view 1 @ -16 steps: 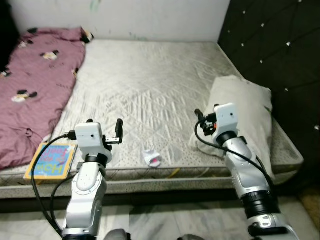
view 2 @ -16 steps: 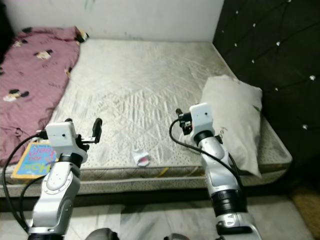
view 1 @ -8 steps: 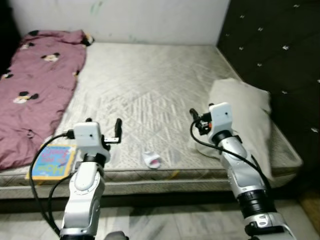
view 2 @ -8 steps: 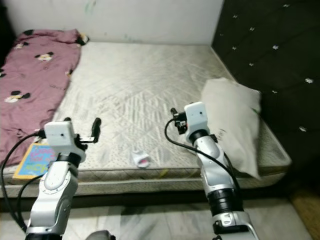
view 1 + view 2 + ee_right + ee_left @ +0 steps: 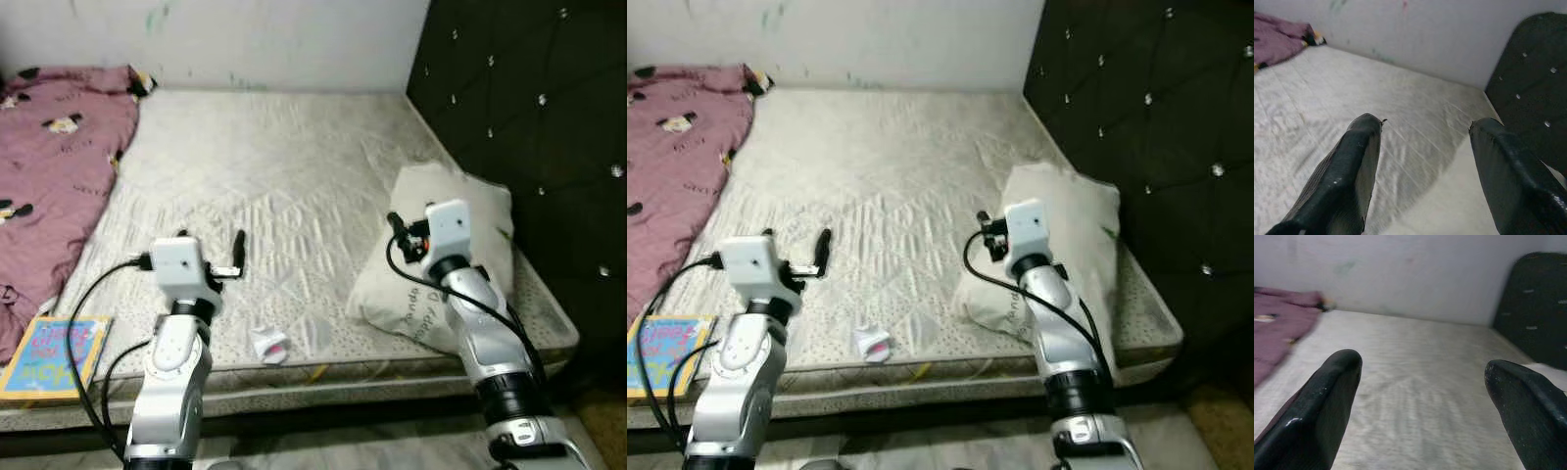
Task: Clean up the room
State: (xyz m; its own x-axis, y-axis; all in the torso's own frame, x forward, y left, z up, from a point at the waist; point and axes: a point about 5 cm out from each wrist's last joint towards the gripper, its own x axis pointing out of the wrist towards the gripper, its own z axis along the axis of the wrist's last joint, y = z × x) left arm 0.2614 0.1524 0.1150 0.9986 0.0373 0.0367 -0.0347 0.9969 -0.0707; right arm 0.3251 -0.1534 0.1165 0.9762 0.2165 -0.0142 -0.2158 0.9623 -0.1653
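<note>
Down near the front edge of the bed (image 5: 294,166) lies a small crumpled white scrap with a pink patch (image 5: 268,344), resting on the bare quilted mattress between the two arms and closer to the left one. To its left, at the bed's front corner, a colourful book (image 5: 51,353) lies flat, just beside the lower edge of a maroon blanket (image 5: 44,186) printed with cartoon figures, which covers the left side of the bed up to the white wall (image 5: 225,39). On the right side a pale pillow (image 5: 431,255) sits slumped on the mattress against a black tufted headboard (image 5: 529,127).

The left gripper (image 5: 1422,396) is held above the mattress, well apart from the scrap, its two black fingers (image 5: 1322,406) spread wide with nothing between them; it points across the bed toward the far wall. The right gripper (image 5: 1422,166) is raised over the near side of the pillow, likewise wide open and empty, its fingers (image 5: 1352,171) aimed toward the corner where wall and headboard meet. Black cables loop from both silver wrists.
</note>
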